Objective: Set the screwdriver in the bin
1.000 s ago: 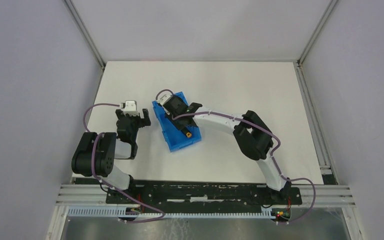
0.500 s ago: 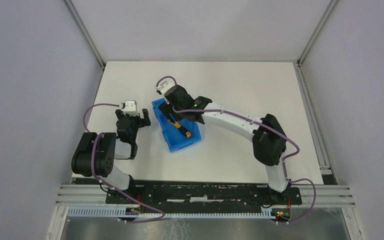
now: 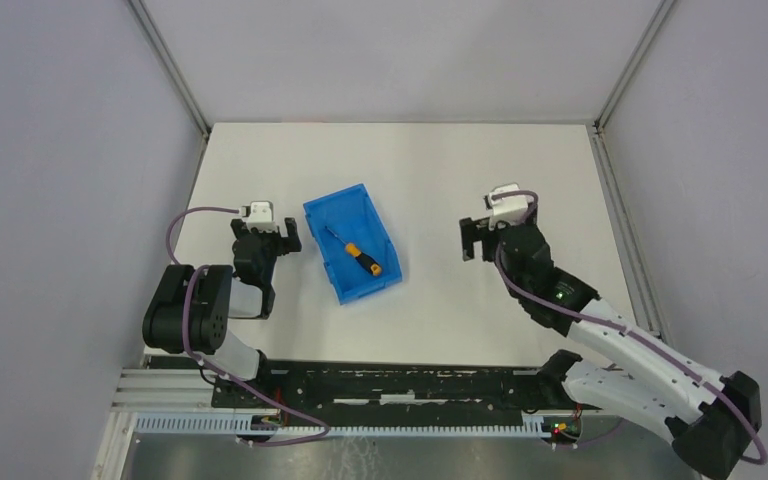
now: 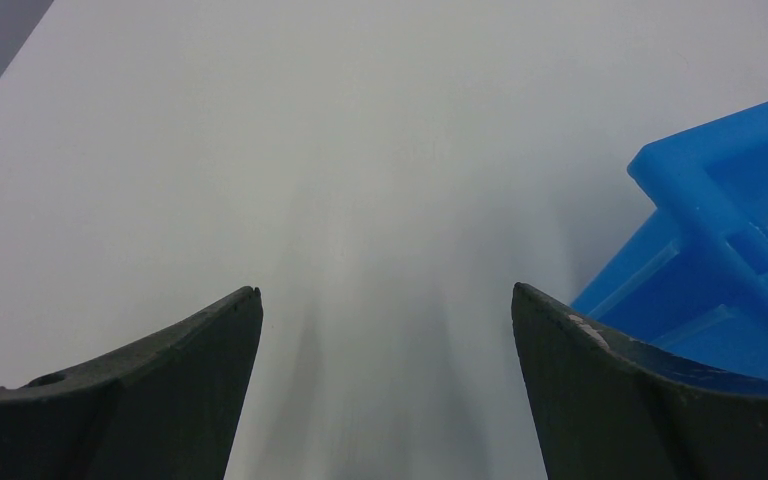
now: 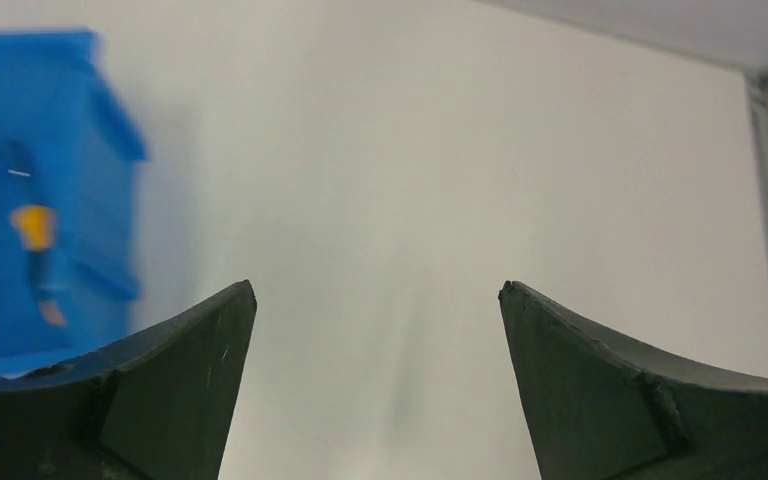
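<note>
The small screwdriver [image 3: 360, 258] with its orange-and-black handle lies inside the bright blue bin [image 3: 333, 276], which sits left of the table's middle. In the right wrist view the bin [image 5: 70, 110] is blurred at the left edge, the screwdriver [image 5: 34, 228] an orange smear in it. My right gripper [image 3: 487, 238] hangs open and empty well to the right of the bin. My left gripper [image 3: 269, 238] stands open just left of the bin, with a bin corner [image 4: 720, 220] beside its right finger [image 4: 600, 370].
White tabletop [image 3: 440, 170] spreads between grey walls and metal frame posts. The rail [image 3: 410, 385] with both arm bases runs along the near edge. The right arm's base link stretches toward the bottom right corner.
My right gripper opened over the bin and let the screwdriver drop in. It then swung away to the right, clear of the bin. The left arm stayed still.
</note>
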Motion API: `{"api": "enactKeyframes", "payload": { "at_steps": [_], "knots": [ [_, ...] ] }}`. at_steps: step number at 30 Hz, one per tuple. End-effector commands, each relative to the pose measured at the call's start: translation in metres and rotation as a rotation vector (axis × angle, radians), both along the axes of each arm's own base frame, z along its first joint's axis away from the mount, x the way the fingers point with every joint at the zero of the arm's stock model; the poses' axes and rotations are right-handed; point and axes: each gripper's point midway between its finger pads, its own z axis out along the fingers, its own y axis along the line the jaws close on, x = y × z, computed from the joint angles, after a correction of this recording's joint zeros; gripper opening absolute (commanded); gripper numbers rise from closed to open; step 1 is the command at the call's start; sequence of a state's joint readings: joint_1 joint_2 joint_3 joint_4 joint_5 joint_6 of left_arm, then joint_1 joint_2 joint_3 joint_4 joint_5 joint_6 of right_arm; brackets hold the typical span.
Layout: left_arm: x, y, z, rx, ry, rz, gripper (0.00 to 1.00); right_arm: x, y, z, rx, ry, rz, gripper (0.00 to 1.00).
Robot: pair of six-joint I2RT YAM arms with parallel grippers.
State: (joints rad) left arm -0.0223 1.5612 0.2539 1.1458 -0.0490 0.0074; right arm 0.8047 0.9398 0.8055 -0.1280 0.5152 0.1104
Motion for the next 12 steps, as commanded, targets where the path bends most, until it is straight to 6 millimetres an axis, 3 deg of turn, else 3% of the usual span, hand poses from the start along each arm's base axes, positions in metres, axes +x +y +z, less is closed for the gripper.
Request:
{"api": "enactKeyframes", "payload": {
  "at_steps": [1,6,9,12],
  "knots": [
    [0.002,-0.001,0.012,-0.035,-0.043,0.003,1.00,0.000,-0.074,-0.076,-0.045,0.047,-0.241,0.98],
    [0.002,-0.001,0.012,-0.035,-0.043,0.003,1.00,-0.021,-0.113,-0.141,-0.082,0.067,-0.357,0.98],
    [0.002,0.000,0.012,-0.035,-0.043,0.004,1.00,-0.027,-0.118,-0.162,-0.083,0.077,-0.362,0.98],
    [0.002,0.000,0.012,-0.035,-0.043,0.004,1.00,-0.027,-0.117,-0.167,-0.082,0.087,-0.363,0.98]
  ]
}}
